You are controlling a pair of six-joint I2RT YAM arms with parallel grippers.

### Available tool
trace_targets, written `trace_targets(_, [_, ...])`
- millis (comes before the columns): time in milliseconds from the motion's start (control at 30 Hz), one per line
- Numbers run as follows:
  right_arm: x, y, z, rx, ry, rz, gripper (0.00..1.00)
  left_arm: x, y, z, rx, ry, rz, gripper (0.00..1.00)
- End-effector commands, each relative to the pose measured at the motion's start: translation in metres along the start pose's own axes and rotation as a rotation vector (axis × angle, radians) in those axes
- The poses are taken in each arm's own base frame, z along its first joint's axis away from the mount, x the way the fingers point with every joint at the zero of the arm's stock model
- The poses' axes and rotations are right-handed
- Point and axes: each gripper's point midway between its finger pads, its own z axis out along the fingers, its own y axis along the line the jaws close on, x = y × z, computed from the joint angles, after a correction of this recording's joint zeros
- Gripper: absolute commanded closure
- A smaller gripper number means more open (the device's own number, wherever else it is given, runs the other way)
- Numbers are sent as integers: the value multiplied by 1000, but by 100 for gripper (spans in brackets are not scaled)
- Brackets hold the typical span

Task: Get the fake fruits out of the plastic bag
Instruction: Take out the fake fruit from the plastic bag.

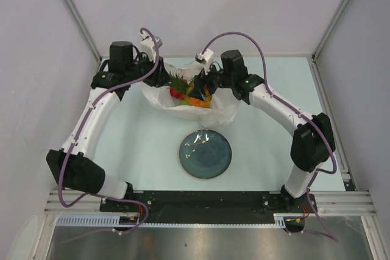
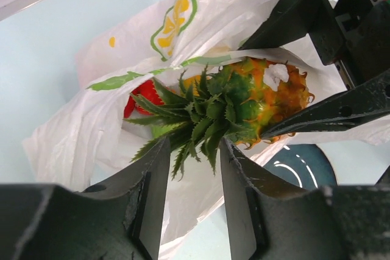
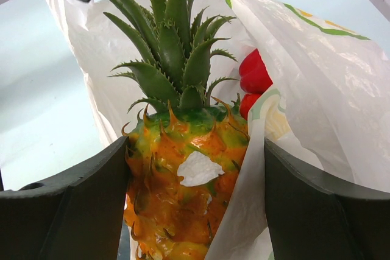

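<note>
1 white patch (image 3: pixel 198 168) on pineapple (image 3: pixel 177 223)

At upper centre of the top view, the left arm (image 1: pixel 91 120), the right arm (image 1: pixel 286 114) and the plastic bag (image 1: pixel 222 111) crowded the approach. The plate (image 1: pixel 205 153) occupied lower centre. Bare table (image 1: pixel 134 144) lay open on either side of it.
</note>
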Motion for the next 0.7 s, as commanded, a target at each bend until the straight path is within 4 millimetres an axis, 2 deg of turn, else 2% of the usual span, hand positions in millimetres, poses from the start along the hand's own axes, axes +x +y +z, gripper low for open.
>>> trace_targets(0, [-40, 5, -17, 3, -110, -40, 53, 2, -11, 3, 34, 4, 49, 57])
trace_targets(233, [-46, 8, -18, -3, -126, -42, 53, 16, -4, 10, 1, 43, 57, 62])
trace_targets(433, [-47, 8, -20, -5, -128, -40, 53, 11, -2, 13, -3, 28, 69, 69])
trace_targets(633, [-46, 11, -18, -14, -127, -41, 53, 7, -8, 23, 33, 24, 85, 85])
trace_targets(667, [-44, 10, -17, -14, -120, -40, 53, 7, -8, 24, 38, 25, 95, 95])
